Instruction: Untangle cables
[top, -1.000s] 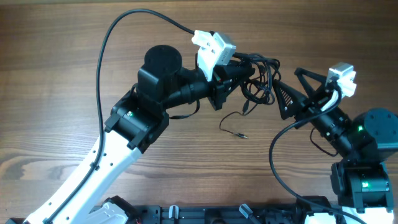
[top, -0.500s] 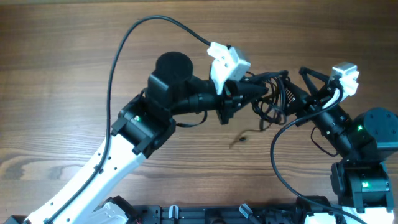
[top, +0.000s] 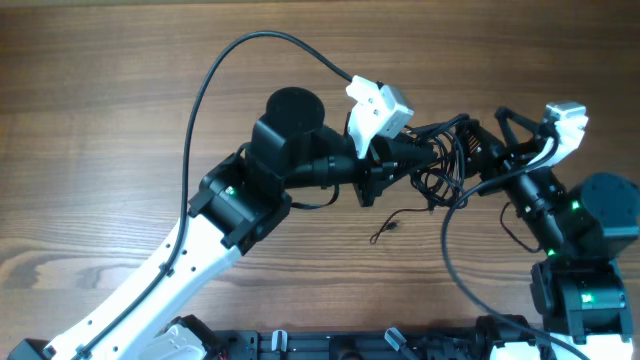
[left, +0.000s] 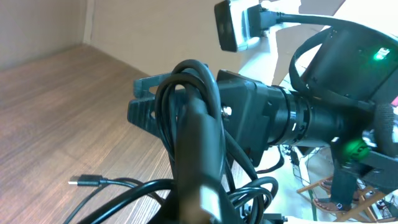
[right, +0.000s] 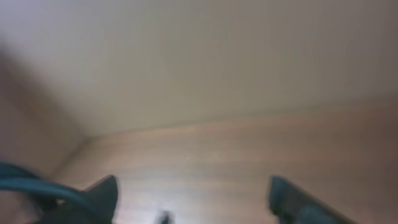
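Note:
The cables (top: 443, 165) are a dark knot of thin cords lifted off the wooden table between the two arms. My left gripper (top: 430, 150) is shut on this bunch. In the left wrist view, loops of the cables (left: 186, 81) drape over my left gripper (left: 202, 186). One loose end with a plug (top: 385, 227) hangs above the table; a plug (left: 84, 182) also shows in the left wrist view. My right gripper (top: 462, 158) is open right at the bunch. The blurred right wrist view shows the right gripper (right: 196, 202) with its fingertips (right: 102, 194) wide apart and a cord (right: 25, 185) at the left.
The thick black arm cable (top: 215, 80) arcs over the table's left half. The left arm's white link (top: 170, 270) crosses the lower left. The right arm's base (top: 590, 290) stands at the lower right. A dark rail (top: 350, 345) runs along the front edge.
My left gripper has carried the cable bunch to the right, up against the right gripper. The right gripper's fingers have spread wider. The loose plug end has swung above the table.

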